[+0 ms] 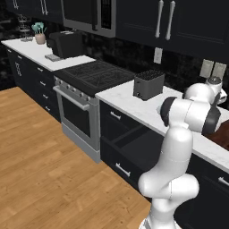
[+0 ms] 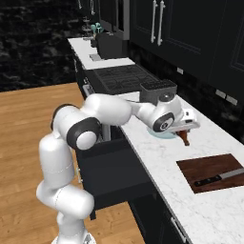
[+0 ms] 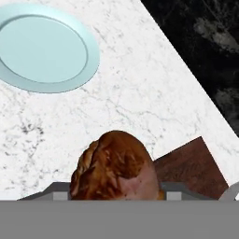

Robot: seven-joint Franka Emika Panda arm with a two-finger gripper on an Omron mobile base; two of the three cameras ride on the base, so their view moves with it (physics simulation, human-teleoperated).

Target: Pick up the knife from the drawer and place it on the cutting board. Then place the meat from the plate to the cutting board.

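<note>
Even, flat rendered light, soft shadows, no glare, dim black cabinets, slightly coarse low-resolution edges throughout.

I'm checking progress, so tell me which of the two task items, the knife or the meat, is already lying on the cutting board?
The knife: it lies flat on the cutting board. The meat is in the claw, above the counter beside the plate.

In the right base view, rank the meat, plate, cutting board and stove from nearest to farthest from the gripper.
1. Meat, held in the gripper.
2. Plate, just behind it, beside the toaster.
3. Cutting board, nearer the camera, knife on it.
4. Stove, beyond the toaster.
</note>
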